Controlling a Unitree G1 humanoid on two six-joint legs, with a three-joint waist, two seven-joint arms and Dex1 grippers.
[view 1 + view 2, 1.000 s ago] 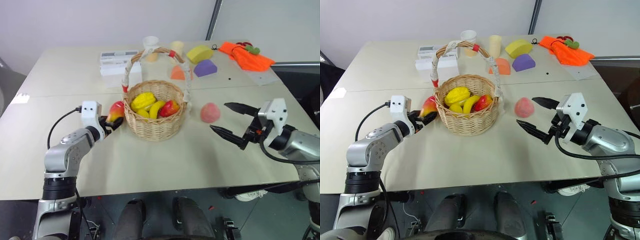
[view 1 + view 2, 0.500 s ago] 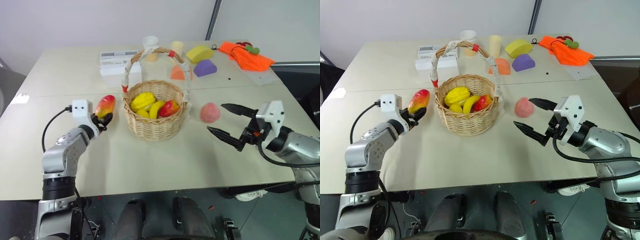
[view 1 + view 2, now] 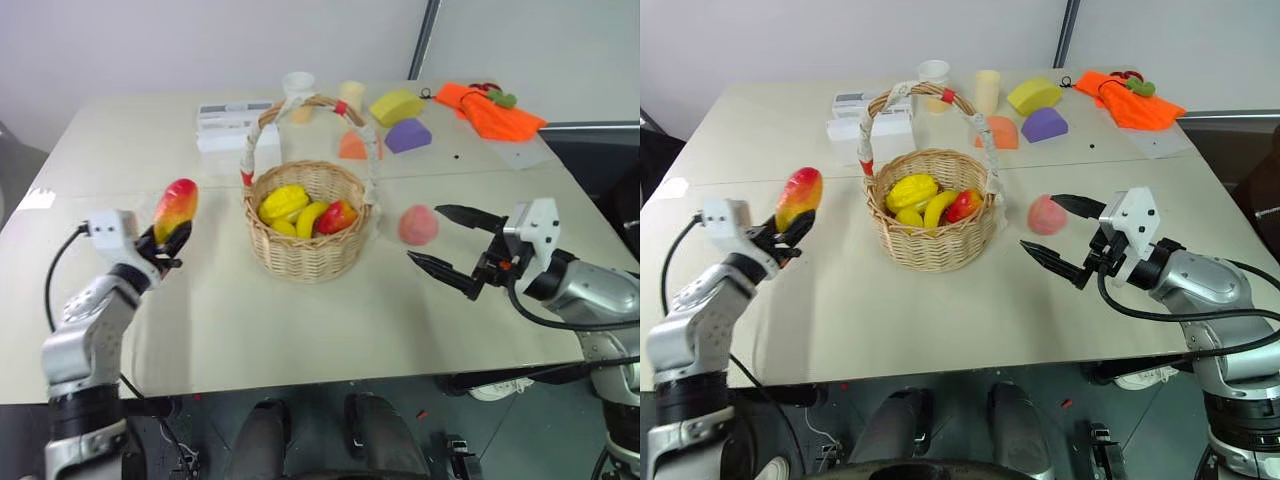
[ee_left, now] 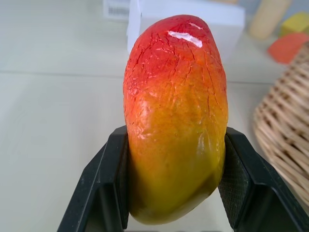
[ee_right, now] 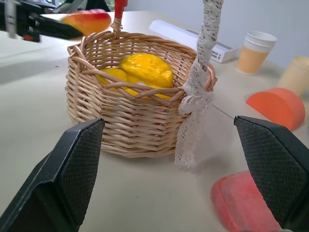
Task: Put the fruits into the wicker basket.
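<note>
So the mango point(image 4: 175, 125) is glossy with a crackled skin, red up top fading to yellow-green, and the left gripper point(image 3: 160, 245) is pinching it by its lower end, holding it upright above the table point(image 3: 300, 320), left of the wicker basket point(image 3: 310, 235). The right gripper point(image 3: 455, 245) is hanging with its textured black fingers spread wide, just beside the fuzzy pink peach point(image 3: 418, 225). The woven basket is holding a yellow banana, other yellow fruits and a red-yellow apple point(image 3: 338, 215).
</note>
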